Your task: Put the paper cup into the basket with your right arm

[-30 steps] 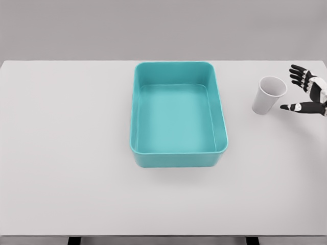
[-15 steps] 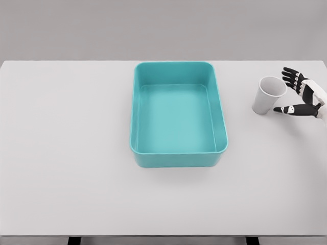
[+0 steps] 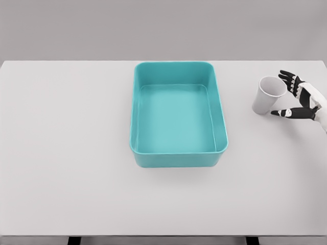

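White paper cup (image 3: 269, 95) stands upright on the counter (image 3: 71, 153), well right of the empty teal basket (image 3: 177, 158). The right hand (image 3: 300, 98) sits just beside it, fingers spread, holding nothing. Grasping, lifting and dropping all remain.

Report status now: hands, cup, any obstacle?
Right robot hand open, beside the cup, no grasp yet. Cup upright on table, right of basket. Path clear. Left arm unseen.
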You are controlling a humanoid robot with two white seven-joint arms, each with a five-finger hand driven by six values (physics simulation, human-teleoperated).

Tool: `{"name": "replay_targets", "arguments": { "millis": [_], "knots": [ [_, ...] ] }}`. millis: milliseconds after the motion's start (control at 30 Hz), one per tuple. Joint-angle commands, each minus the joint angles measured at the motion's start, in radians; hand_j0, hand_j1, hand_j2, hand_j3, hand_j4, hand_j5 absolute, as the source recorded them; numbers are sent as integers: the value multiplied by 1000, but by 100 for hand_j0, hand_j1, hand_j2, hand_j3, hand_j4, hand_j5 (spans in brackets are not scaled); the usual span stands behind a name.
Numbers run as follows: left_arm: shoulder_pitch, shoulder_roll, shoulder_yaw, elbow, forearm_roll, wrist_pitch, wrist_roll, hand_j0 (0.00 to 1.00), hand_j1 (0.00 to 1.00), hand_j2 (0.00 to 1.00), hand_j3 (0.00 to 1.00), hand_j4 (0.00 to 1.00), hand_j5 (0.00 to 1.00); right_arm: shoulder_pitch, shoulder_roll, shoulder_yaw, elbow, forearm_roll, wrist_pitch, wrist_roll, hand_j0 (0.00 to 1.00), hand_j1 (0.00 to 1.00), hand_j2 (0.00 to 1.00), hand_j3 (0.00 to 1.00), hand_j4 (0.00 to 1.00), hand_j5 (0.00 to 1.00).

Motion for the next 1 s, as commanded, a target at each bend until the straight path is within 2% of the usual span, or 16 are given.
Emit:
{"name": "replay_targets", "arguments": {
  "millis": [0, 700, 800, 933, 967],
  "knots": [
    [0, 0, 0, 0, 0, 0, 0, 100, 100, 100, 100, 100, 100, 0, -1, 0, -5, -7, 1, 0, 100, 100, 100, 100, 100, 100],
    [0, 0, 0, 0, 0, 0, 0, 100, 100, 100, 100, 100, 100, -12, 33, 22, -2, -7, 4, 0, 100, 100, 100, 100, 100, 100],
    [0, 0, 0, 0, 0, 0, 0, 100, 100, 100, 100, 100, 100, -17, 45, 22, 0, -7, 4, 0, 91, 91, 91, 91, 91, 91],
    [0, 0, 0, 0, 0, 0, 0, 100, 100, 100, 100, 100, 100, -23, 64, 14, 1, -7, 2, 0, 71, 71, 71, 71, 71, 71],
    [0, 0, 0, 0, 0, 0, 0, 100, 100, 100, 100, 100, 100, -25, 67, 14, 4, -5, 2, 0, 69, 69, 69, 69, 69, 69]
  ]
}}
